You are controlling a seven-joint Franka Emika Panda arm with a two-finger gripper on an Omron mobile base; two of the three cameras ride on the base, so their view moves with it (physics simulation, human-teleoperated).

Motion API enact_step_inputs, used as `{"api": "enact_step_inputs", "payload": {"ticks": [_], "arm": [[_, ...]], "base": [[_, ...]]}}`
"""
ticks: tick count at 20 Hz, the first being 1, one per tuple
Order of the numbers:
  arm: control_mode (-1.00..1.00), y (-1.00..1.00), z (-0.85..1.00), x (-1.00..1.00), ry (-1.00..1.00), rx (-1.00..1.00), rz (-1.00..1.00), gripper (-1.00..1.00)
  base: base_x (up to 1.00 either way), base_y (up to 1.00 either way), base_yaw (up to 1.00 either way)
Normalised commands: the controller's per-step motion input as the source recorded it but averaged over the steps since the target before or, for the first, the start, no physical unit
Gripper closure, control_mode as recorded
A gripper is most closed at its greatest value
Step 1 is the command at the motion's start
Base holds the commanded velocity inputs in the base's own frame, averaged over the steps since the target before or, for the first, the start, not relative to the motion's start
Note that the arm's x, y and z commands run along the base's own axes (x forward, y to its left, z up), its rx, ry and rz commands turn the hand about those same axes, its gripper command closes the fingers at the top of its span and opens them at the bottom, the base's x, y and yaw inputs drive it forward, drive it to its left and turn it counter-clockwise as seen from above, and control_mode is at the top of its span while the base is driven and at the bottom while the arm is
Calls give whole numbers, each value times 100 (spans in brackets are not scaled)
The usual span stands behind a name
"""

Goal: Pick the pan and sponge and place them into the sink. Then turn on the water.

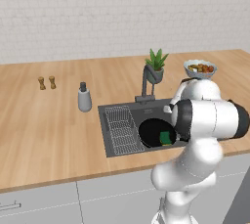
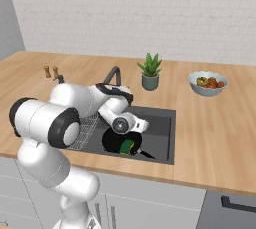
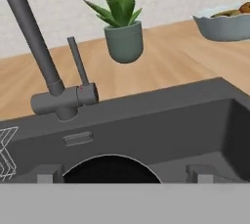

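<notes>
Lying flat in the sink (image 1: 110, 115), the pan (image 1: 152, 131) is a round black disc on the basin floor, with the wire rack (image 1: 120, 129) just beside it at nine o'clock in the left base view. The green sponge (image 1: 167, 137) rests on the pan's surface near its rim, at about four o'clock of the disc in that view. In the right base view the pan's thin handle (image 2: 146, 154) points toward four o'clock, across the basin floor.

The gripper (image 3: 124, 176) hangs over the basin, above the pan, facing the back wall of the sink. Its two grey fingertips (image 3: 48, 176) stand wide apart at the bottom of the hand view, one on each side of the pan's upper rim, with nothing between them.

The faucet (image 1: 146, 82) rises from the back edge of the sink at twelve o'clock from the pan; in the hand view its thin lever (image 3: 78, 61) stands tilted just beside the neck. No water can be made out at the spout.

Beyond the faucet a potted plant (image 1: 156, 65) stands on the wooden counter (image 1: 44, 130). A bowl of fruit (image 1: 200, 69) sits at two o'clock from the sink, a grey soap bottle (image 1: 84, 98) at ten o'clock, and two small wooden shakers (image 1: 47, 82) farther out that way.
</notes>
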Motion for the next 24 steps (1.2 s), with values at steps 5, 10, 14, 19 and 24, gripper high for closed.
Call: {"api": "enact_step_inputs", "payload": {"ticks": [5, 10, 14, 19, 24], "arm": [[-100, 4, 42, -9, -40, 1, 8, -100], [-100, 18, 32, 0, -32, 0, 13, -100], [-100, 18, 26, 4, -19, 0, 6, -100], [-100, 0, 2, 47, -4, 0, 1, -100], [-100, 0, 0, 53, 0, 0, 8, -100]], "base": [[0, 0, 0], [0, 0, 0], [0, 0, 0], [0, 0, 0], [0, 0, 0]]}}
